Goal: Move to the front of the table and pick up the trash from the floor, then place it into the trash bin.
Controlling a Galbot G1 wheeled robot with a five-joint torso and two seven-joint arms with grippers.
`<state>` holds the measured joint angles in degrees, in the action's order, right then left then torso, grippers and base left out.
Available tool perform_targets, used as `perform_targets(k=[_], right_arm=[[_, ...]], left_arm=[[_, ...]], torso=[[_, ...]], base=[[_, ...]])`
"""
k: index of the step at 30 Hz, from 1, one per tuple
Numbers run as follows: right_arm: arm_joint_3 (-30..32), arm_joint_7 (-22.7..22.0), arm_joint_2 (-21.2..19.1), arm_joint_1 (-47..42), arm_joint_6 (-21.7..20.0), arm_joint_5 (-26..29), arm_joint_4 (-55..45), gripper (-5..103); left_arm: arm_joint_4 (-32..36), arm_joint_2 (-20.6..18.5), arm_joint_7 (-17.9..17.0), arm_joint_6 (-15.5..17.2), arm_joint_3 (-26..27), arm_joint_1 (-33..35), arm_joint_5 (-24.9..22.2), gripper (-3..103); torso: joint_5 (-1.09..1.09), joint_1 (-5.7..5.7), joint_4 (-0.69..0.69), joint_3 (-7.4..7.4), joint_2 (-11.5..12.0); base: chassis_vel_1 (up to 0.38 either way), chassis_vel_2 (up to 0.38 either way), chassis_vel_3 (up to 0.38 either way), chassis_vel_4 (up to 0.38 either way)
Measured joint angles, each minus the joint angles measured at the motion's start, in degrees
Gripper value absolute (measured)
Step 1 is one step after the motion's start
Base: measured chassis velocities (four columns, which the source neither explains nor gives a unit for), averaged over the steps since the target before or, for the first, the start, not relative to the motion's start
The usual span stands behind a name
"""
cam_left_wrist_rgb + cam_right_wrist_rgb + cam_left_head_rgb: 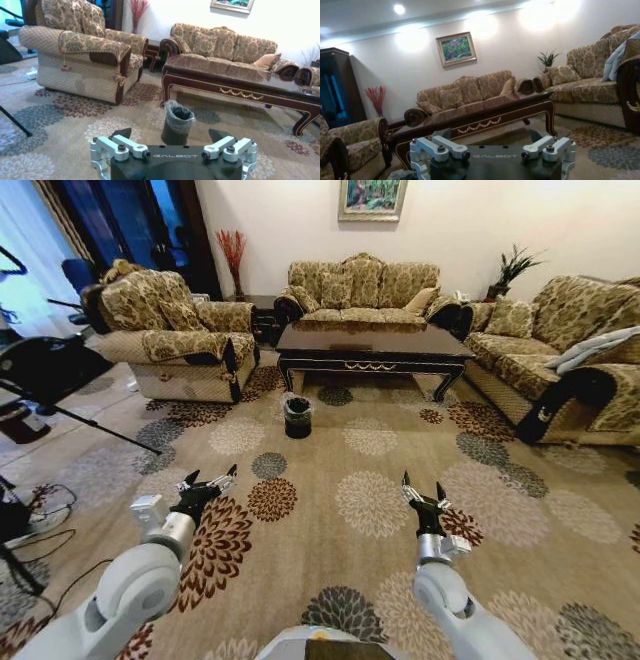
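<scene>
The long dark brown table [370,345] stands across the room ahead, gold ornament on its front edge; the left wrist view shows the table [240,92] and so does the right wrist view [485,120]. The small black trash bin [297,417] with a clear liner stands on the carpet by the table's front left leg, and the left wrist camera sees the trash bin [177,122] straight ahead. The trash is out of view. My left gripper [210,480] [170,133] and right gripper [424,490] [490,134] hover open and empty over the carpet, well short of the table.
An armchair [180,330] sits to the left, a sofa [360,285] behind the table, another sofa [560,350] on the right. A dark stand with tripod legs [50,380] and floor cables [40,520] are at the left. Open flowered carpet [370,500] lies between me and the table.
</scene>
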<state>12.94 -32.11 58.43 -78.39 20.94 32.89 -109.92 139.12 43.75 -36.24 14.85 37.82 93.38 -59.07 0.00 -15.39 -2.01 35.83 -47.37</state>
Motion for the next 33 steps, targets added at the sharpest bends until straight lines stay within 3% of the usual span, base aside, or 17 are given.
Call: perform_targets(k=[33], right_arm=[[0.0, 0.0, 0.0, 0.0, 0.0, 0.0, 0.0, 100]], left_arm=[[0.0, 0.0, 0.0, 0.0, 0.0, 0.0, 0.0, 100]], torso=[[0.0, -3.7, 0.0, 4.74, -8.4]], base=[[0.0, 0.0, 0.0, 0.0]])
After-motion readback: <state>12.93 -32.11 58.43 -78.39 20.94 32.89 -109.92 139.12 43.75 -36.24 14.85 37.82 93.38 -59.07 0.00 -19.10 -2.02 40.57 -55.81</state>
